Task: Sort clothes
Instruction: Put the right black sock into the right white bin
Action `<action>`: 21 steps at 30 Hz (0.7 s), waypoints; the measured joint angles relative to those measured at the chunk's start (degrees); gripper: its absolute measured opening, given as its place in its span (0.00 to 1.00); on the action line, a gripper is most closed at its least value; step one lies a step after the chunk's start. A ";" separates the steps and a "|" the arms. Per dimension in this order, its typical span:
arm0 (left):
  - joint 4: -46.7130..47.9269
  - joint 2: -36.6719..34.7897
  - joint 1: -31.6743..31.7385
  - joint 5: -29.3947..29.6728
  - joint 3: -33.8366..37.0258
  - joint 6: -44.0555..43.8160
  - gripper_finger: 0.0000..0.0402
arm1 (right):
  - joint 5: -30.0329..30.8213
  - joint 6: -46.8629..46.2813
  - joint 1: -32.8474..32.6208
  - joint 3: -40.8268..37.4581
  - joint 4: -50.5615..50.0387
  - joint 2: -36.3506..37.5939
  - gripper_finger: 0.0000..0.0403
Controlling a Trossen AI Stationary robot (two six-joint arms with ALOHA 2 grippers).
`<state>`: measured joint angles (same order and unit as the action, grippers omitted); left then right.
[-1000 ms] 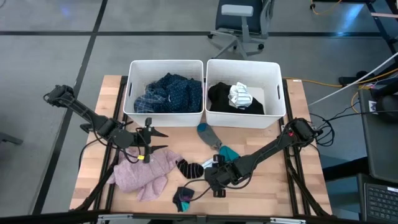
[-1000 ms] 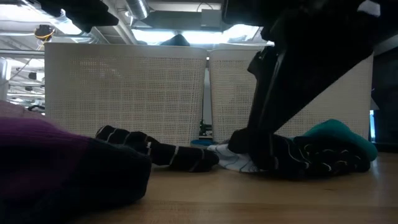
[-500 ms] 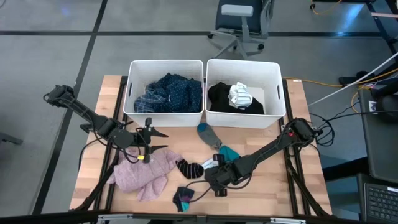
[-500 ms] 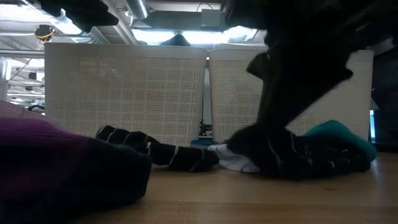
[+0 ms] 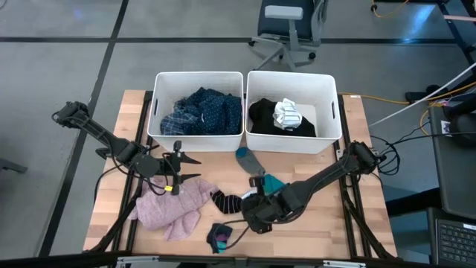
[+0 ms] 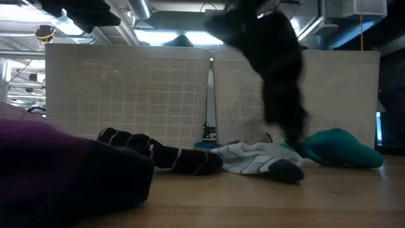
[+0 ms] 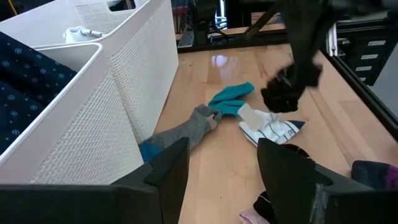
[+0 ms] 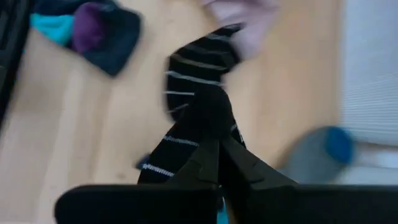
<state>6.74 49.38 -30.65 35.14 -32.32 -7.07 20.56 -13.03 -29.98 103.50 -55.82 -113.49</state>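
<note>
Wooden tabletop (image 5: pixel 349 223); limp black striped sock (image 8: pixel 198 118), perforated white bins (image 5: pixel 294 82).

The wooden table (image 5: pixel 349 231) carries two bins (image 5: pixel 245 141), pink top (image 5: pixel 171 208), apparently several socks (image 5: pixel 249 160).

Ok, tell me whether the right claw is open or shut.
Shut. The right claw is pinched on a black striped sock, which hangs clear of the table in the low view.

Bins (image 5: pixel 244 78): white, perforated walls. Left bin: navy dotted cloth (image 5: pixel 216 109) and blue plaid shirt (image 5: pixel 178 119). Right bin: black piece (image 5: pixel 264 119) and white piece (image 5: pixel 287 113). Table (image 5: pixel 312 167): light wood. Top (image 5: pixel 167 208): pink, fuzzy. Socks: black with thin white stripes (image 8: pixel 202 99); grey with blue toe (image 7: pixel 180 134); teal (image 7: pixel 231 98); white (image 6: pixel 253 158).
</note>
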 joint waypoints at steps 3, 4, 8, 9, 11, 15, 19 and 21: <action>-0.04 0.00 0.00 0.00 0.00 0.00 0.45 | 4.80 1.49 0.04 4.43 -5.64 0.89 0.01; 0.00 0.00 0.00 0.00 0.00 0.00 0.45 | 6.81 1.58 0.04 5.48 -7.19 1.49 0.02; -0.01 0.00 0.00 0.01 0.00 0.01 0.45 | 14.81 1.82 0.29 7.50 -11.70 5.74 0.02; -0.12 0.00 0.00 0.00 0.00 0.02 0.45 | 16.71 2.08 0.44 7.50 -12.45 7.11 0.02; -0.11 0.00 0.00 0.01 0.00 0.02 0.45 | 20.70 2.62 1.10 7.50 -13.51 9.93 0.02; -0.15 0.00 0.00 0.00 0.00 0.02 0.45 | 28.43 3.12 3.41 7.50 -13.99 15.75 0.03; -0.17 0.00 0.00 0.00 0.00 0.63 0.45 | 35.78 3.24 7.05 7.50 -14.91 20.41 0.03; -0.17 0.00 0.00 0.02 0.00 0.90 0.45 | 38.04 2.99 9.57 7.50 -15.54 22.10 0.03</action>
<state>6.57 49.39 -30.65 35.15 -32.32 -6.17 58.60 -10.04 -20.41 111.00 -71.36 -91.39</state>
